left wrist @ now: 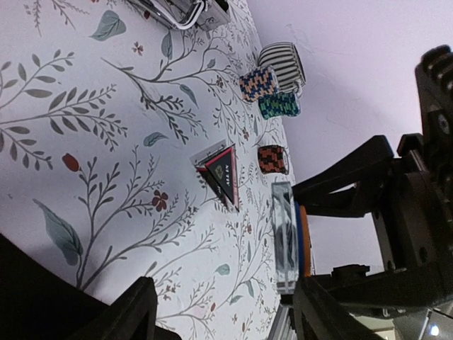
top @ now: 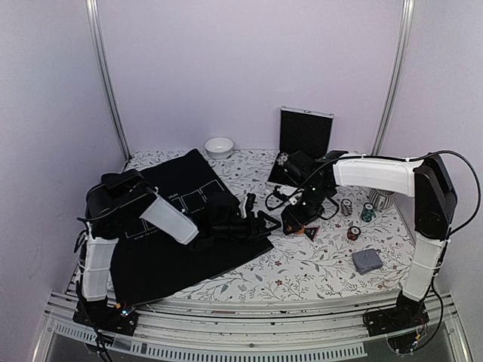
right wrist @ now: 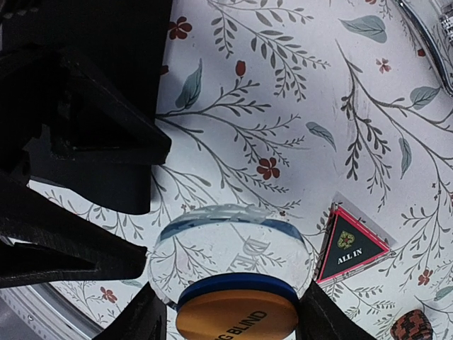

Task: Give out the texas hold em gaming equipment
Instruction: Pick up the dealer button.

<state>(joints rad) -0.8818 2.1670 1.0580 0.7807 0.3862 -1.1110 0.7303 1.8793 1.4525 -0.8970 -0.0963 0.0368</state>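
My right gripper is shut on a stack of round buttons: a clear grey one, a blue one and an orange one marked "BIG BLIND". It holds them flat just above the floral cloth, seen from above. My left gripper is open, its fingers either side of bare cloth, with the held buttons just by its right finger; from above it faces the right gripper. The black-red triangular marker lies beside them. Chip stacks and a card deck lie to the right.
A black mat covers the left half of the table. The silver-edged black case stands open at the back, the white bowl left of it. A striped cup or pouch sits by the right arm.
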